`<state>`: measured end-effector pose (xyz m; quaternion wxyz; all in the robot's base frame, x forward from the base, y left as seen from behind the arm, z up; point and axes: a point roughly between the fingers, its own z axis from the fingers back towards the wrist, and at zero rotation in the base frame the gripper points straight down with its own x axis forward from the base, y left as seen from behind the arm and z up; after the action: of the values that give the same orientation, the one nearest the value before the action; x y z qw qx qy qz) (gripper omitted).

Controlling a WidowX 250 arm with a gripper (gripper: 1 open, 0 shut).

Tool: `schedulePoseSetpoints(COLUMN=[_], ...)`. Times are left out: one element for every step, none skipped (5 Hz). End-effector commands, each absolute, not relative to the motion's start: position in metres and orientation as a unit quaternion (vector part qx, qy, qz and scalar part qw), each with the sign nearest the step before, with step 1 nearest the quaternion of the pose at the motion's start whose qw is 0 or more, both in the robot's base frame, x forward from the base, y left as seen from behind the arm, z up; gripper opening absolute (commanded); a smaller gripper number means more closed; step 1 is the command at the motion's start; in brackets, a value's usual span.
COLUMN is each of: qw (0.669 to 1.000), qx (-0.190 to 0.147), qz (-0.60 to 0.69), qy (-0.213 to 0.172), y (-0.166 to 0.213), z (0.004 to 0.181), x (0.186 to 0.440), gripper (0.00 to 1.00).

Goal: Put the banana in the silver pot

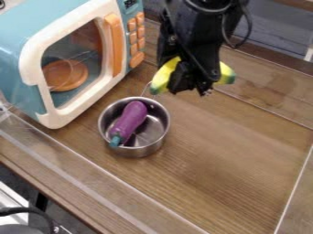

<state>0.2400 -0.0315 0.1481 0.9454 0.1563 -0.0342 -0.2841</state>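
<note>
The yellow banana (163, 75) hangs in the air, clamped crosswise in my gripper (192, 82), which is shut on it; both greenish ends stick out past the black fingers. It is above and to the right of the silver pot (137, 144), clear of the rim. The pot stands on the wooden table near the front left and holds a purple eggplant (127, 121) with a green stem.
A teal and cream toy microwave (55, 50) stands at the left, with an orange dish (64, 73) behind its window. A clear plastic wall (146, 212) runs along the table's front edge.
</note>
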Motion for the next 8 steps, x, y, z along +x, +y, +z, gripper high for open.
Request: schedulePoseSetpoints(qw=[0.944,0.943,0.942,0.942,0.941,0.941,0.941,0.941], qx=[0.161,0.163,0.166,0.168,0.170,0.172,0.174,0.177], qz=[-0.283,-0.284,-0.285,-0.285,-0.285,-0.285,-0.283,-0.281], qy=[-0.059,-0.061,-0.062,-0.063,-0.064,-0.064,-0.065,-0.067], y=[-0.037,-0.038,-0.038,-0.038,-0.037,-0.036,-0.035,-0.035], z=[0.157,0.155,0.153,0.152,0.149,0.147,0.145,0.144], x=[0.248,0.248,0.249,0.249,0.250,0.251,0.252,0.252], gripper=[0.00,0.00,0.00,0.00,0.00,0.00,0.00,0.00])
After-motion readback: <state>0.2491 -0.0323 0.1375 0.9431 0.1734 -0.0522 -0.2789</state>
